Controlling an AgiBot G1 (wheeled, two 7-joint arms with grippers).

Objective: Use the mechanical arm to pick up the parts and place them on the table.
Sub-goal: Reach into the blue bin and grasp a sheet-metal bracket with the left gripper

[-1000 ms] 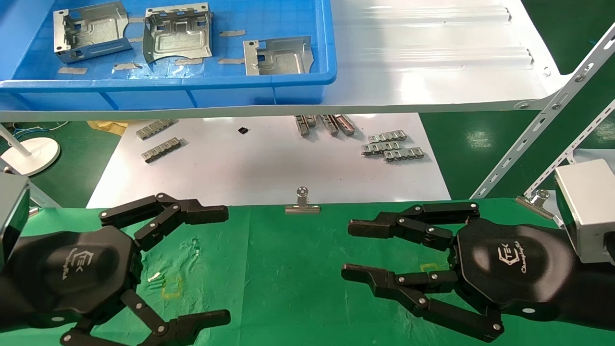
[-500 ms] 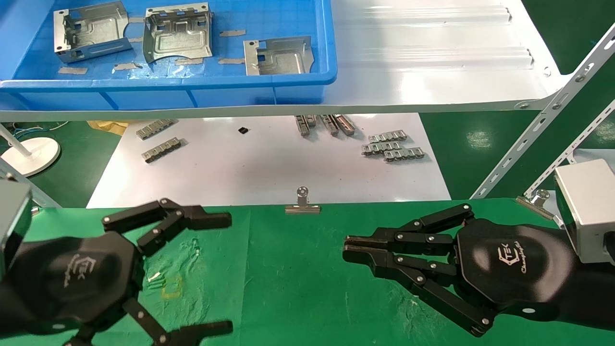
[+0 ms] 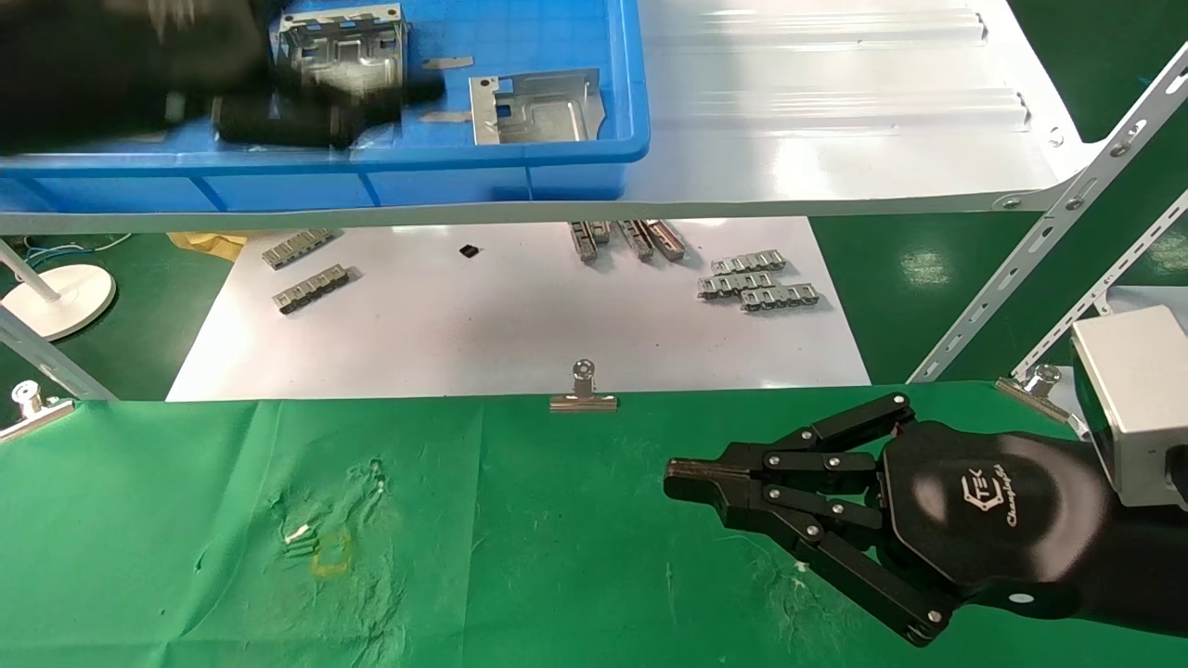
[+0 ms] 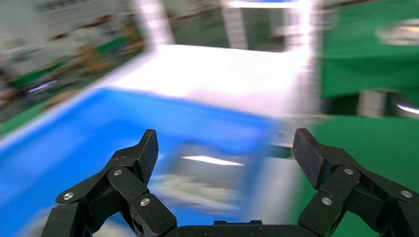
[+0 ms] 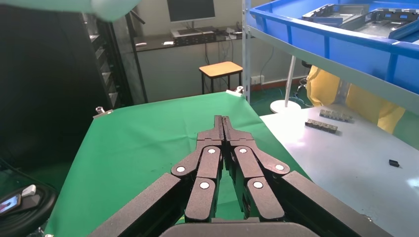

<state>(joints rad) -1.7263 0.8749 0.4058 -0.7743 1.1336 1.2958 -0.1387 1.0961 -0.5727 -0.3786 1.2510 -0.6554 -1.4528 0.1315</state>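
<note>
My left gripper (image 3: 371, 102) is over the blue bin (image 3: 557, 148) on the white shelf, seen as a motion blur, right by the middle silver part (image 3: 348, 51). In the left wrist view it (image 4: 227, 148) is open and empty, with a blurred silver part (image 4: 207, 173) below the gap between its fingers. A second part (image 3: 536, 107) lies at the bin's right end. The arm hides the bin's left end. My right gripper (image 3: 682, 481) is shut and empty high over the green table (image 3: 520, 557); its shut fingers also show in the right wrist view (image 5: 223, 121).
The glossy white shelf (image 3: 835, 139) overhangs a white sheet (image 3: 520, 325) with small grey ridged strips (image 3: 756, 283). Binder clips (image 3: 583, 390) hold the cloth's far edge. Slotted metal struts (image 3: 1021, 278) slant at the right. A white lamp base (image 3: 56, 297) stands at the left.
My left arm has risen from the green table to the blue bin, still open. My right gripper closed from open to shut and has stayed in place since.
</note>
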